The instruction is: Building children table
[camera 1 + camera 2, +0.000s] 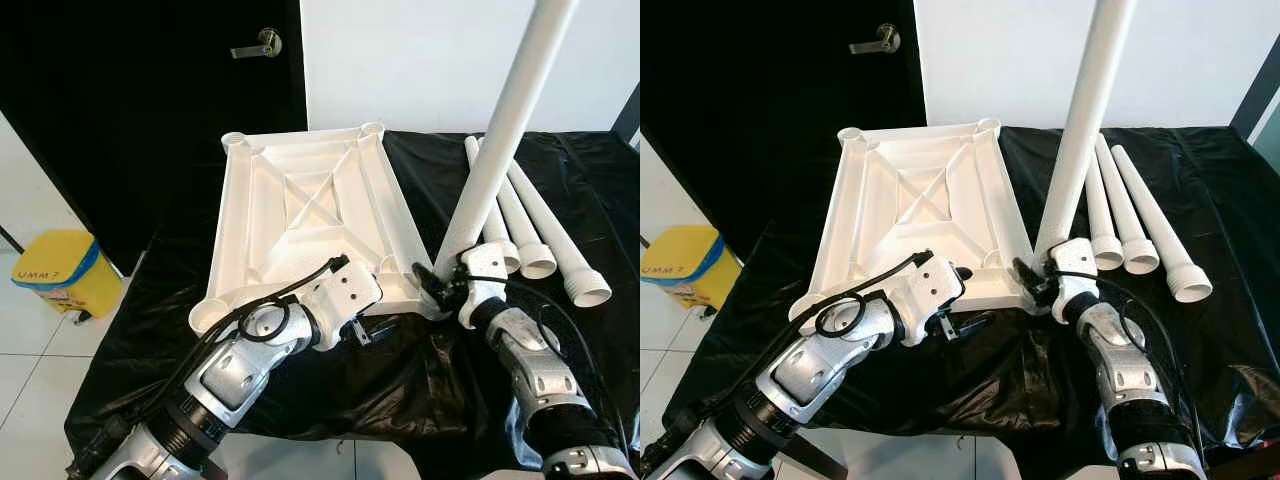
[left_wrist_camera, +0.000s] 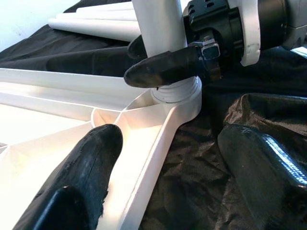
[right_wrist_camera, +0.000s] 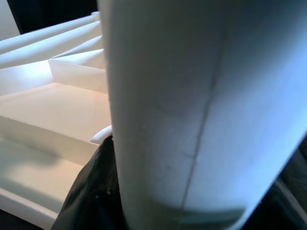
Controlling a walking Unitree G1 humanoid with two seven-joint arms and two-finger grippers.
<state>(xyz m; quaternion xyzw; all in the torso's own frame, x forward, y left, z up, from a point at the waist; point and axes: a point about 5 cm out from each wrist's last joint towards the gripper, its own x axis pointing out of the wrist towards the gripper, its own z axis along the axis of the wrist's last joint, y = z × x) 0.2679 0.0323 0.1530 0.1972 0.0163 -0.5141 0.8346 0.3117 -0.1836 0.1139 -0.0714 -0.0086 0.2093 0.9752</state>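
A white leg point(image 1: 505, 130) is held upright, leaning slightly, with its lower end seated at the near right corner socket point(image 2: 177, 93) of the upturned white tabletop point(image 1: 300, 215), which lies on a table draped in black sheeting point(image 1: 400, 370). The leg is pinched low down, just above the socket, by the fingers of the right gripper point(image 1: 445, 285). The left gripper point(image 2: 168, 158) is placed at the near edge of the tabletop, its fingers spread, one finger point(image 2: 91, 163) lying over the inner ribs and the other over the black sheeting outside the rim; nothing is pinched by it. Three more legs point(image 1: 530, 225) are laid side by side on the sheeting just right of the tabletop. For the step in hand, the leg is probably best brought straight over the socket before it is pressed or turned home, while the tabletop is steadied by the left gripper so that it is not slid across the sheeting. How deep the leg sits cannot be told. The top of the leg is cut off, and the right wrist view is too blurred to help.
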